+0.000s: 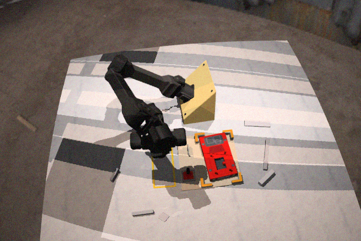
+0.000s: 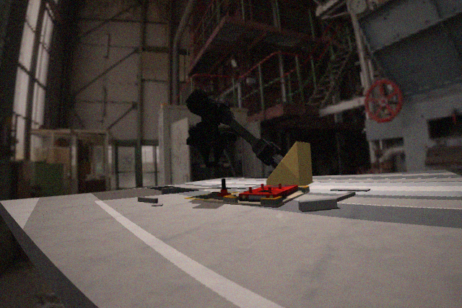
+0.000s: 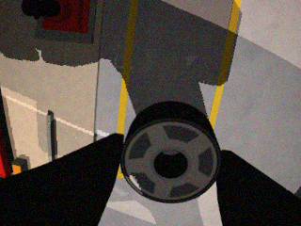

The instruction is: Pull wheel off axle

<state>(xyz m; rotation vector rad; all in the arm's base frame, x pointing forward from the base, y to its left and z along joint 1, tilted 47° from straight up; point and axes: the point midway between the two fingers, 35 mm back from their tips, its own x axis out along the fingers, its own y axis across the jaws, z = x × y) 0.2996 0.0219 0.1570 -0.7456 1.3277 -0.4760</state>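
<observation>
Wheel (image 3: 171,158) off the axle (image 3: 39,7), clamped between the gripper (image 3: 171,169) fingers at lower centre of the wrist view, above the near edge of the yellow-outlined marked area (image 3: 233,9). Axle bare at upper left. Left: lowering inside the outline, releasing, backing clear.
</observation>
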